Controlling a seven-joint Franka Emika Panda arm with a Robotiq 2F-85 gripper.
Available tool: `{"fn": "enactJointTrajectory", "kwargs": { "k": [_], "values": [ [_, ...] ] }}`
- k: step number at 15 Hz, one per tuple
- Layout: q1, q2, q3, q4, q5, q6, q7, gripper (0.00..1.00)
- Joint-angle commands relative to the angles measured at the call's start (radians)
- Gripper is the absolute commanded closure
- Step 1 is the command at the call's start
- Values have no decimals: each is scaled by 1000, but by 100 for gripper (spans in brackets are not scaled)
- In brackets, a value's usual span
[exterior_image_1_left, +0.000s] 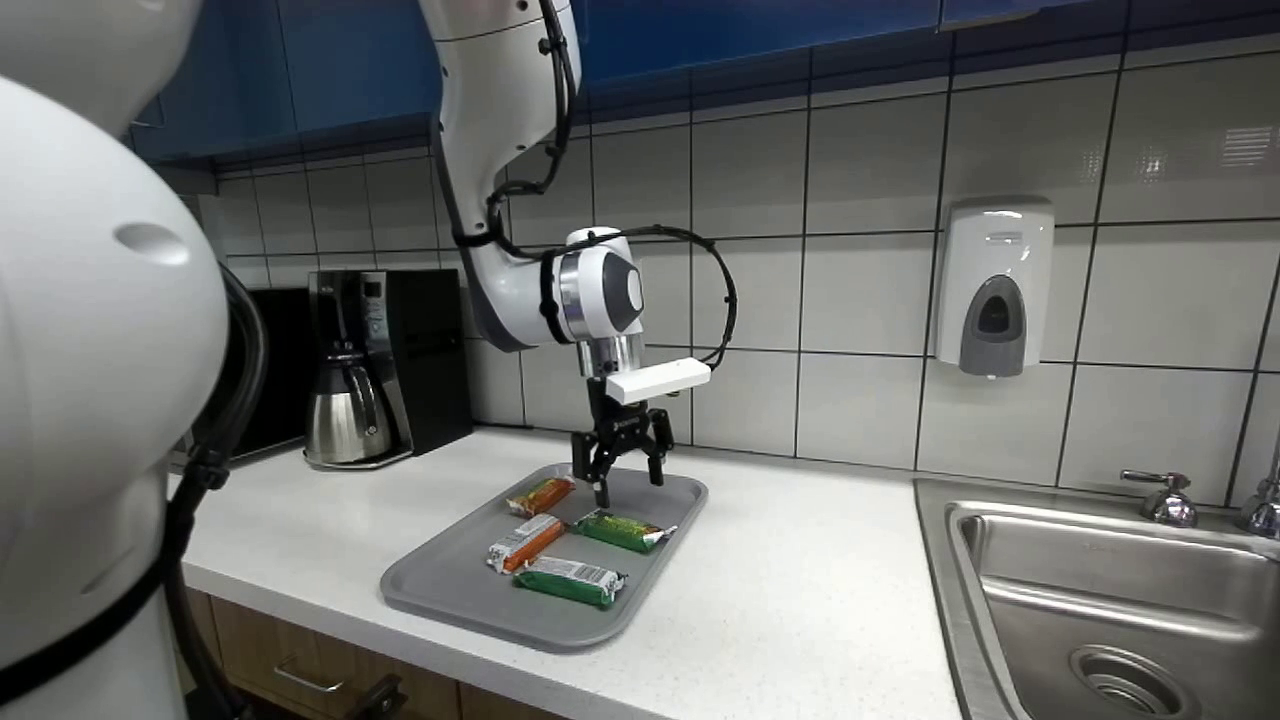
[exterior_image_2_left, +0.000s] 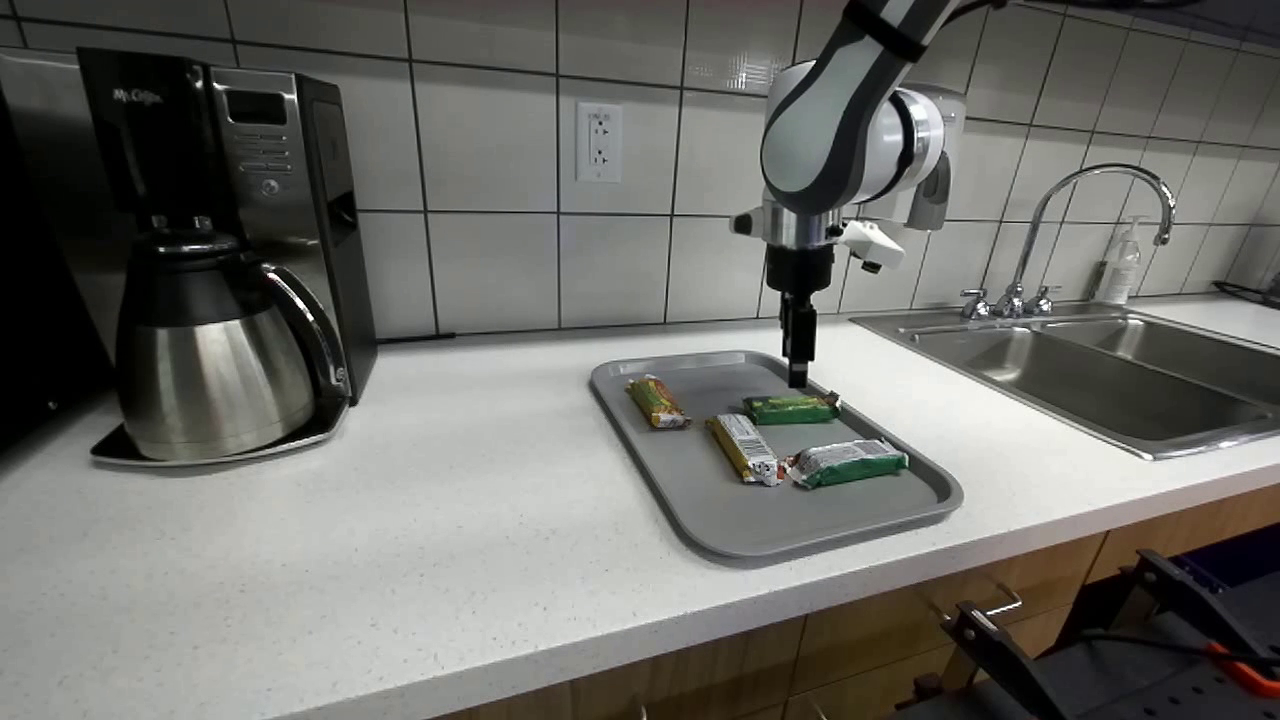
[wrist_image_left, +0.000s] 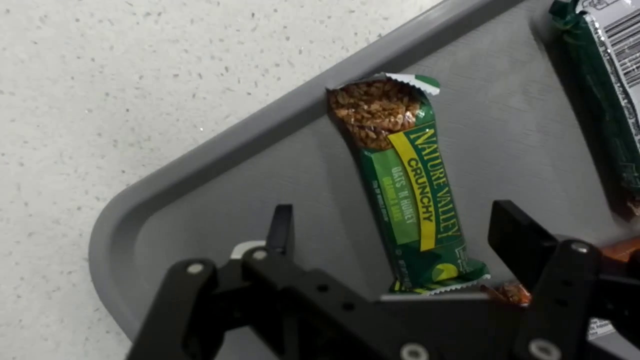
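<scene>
I work by camera as my gripper (exterior_image_1_left: 629, 484), jaws spread wide and empty, hovers just above a green granola bar (wrist_image_left: 412, 190), which lies on a gray tray (exterior_image_2_left: 730, 512) with another green bar (exterior_image_1_left: 570, 581) and two orange bars (exterior_image_1_left: 527, 543), on a white counter (exterior_image_2_left: 450, 520) between a coffee maker (exterior_image_2_left: 270, 180) and a sink (exterior_image_2_left: 1090, 390).

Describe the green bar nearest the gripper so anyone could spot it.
Between the black coffee maker and the steel sink sits a grey rectangular tray. On it, nearest the open black gripper, lies the green wrapped bar. Its yellow stripe faces up; the other green bar shows a white barcode panel.
</scene>
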Motion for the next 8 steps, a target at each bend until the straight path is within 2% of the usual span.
{"fn": "enactJointTrajectory", "kwargs": {
  "k": [1, 8],
  "values": [
    [-6, 20, 5, 7, -33, 20, -31, 0],
    [-4, 64, 5, 10, -66, 44, -40, 0]
  ]
}}
